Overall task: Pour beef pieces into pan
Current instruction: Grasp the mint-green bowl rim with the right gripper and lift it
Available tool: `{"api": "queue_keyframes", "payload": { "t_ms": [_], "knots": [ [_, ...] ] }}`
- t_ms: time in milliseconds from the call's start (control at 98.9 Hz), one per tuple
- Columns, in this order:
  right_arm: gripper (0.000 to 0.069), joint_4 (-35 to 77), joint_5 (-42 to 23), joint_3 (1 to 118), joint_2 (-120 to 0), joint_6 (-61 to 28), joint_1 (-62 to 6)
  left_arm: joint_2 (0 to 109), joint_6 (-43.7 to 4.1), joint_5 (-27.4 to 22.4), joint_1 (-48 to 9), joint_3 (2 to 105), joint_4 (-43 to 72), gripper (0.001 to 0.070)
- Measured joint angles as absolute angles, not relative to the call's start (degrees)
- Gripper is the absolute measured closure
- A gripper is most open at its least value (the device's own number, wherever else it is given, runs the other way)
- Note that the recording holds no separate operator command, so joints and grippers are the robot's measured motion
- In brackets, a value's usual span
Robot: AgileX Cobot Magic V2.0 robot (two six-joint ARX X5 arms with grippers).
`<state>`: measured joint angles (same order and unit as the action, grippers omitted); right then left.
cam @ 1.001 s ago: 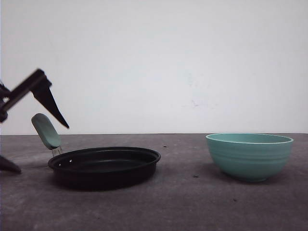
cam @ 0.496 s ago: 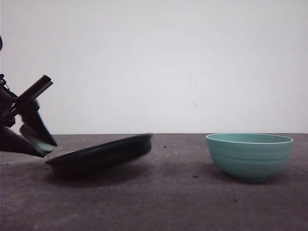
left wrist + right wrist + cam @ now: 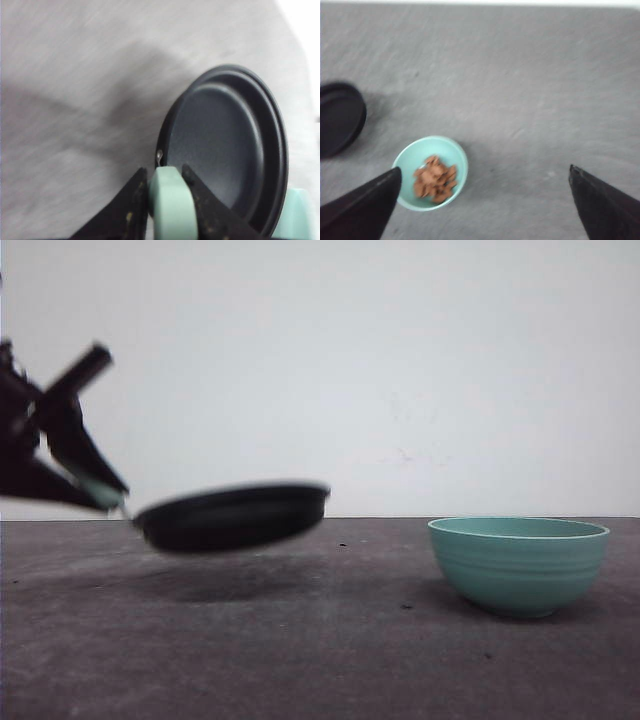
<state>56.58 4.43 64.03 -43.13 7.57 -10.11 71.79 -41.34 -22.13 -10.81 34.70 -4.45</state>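
A dark grey table (image 3: 330, 660) stands before a plain white wall (image 3: 380, 370). In the front view, the left gripper (image 3: 95, 490) reaches in from the left and holds the pan (image 3: 235, 515) by its handle (image 3: 100, 490). The pan hangs in the air above the table, clear of the surface, roughly level, its far edge slightly raised, and it is blurred. Its shadow lies on the table beneath it.

From the left wrist, the two black fingers (image 3: 127, 210) are closed on the mint-green handle (image 3: 170, 205), one on each side. The black pan (image 3: 230, 145) is empty inside.

On the right of the table sits a teal bowl (image 3: 520, 565), upright, well apart from the pan.

From the right wrist, looking down, the bowl (image 3: 402, 175) holds the beef (image 3: 435, 179), a small heap of reddish-brown chunks in its middle. The right gripper (image 3: 485, 205) hovers above the table with its fingers spread wide and nothing between them. The pan's edge (image 3: 340, 117) shows near the bowl.
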Motion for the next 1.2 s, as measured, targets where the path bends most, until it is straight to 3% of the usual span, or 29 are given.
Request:
{"api": "queue_keyframes", "payload": {
  "t_ms": [273,455,566,809,1022,1092,1204],
  "knots": [
    [0.0079,51.8,11.3,64.0,-64.9,7.5,-10.1,61.0,-40.9,-22.4,-12.6,36.1,1.2,0.0645],
    [0.0246,47.9,13.5,64.0,-77.0,7.5,-10.1,58.7,-38.6,-22.3,-12.7,36.1,10.9,0.0645],
    [0.0283,47.4,13.5,64.0,-83.5,7.5,-10.1,58.0,-37.5,-22.3,-13.0,36.1,14.4,0.0645],
    [0.0299,46.2,13.5,64.0,-91.5,7.5,-10.1,57.6,-36.8,-22.8,-14.0,36.1,14.8,0.0645],
    [0.0392,43.4,13.5,64.0,-95.6,7.8,-10.1,57.6,-36.8,-22.8,-14.5,36.1,14.8,0.0646],
    [0.0454,42.8,15.0,64.0,-96.7,7.9,-10.1,57.6,-36.8,-22.9,-14.5,36.1,14.8,0.0646],
    [0.0622,41.6,19.0,64.0,-97.8,7.9,-10.1,57.6,-36.8,-23.2,-14.7,36.1,14.8,0.0646]
  ]
}}
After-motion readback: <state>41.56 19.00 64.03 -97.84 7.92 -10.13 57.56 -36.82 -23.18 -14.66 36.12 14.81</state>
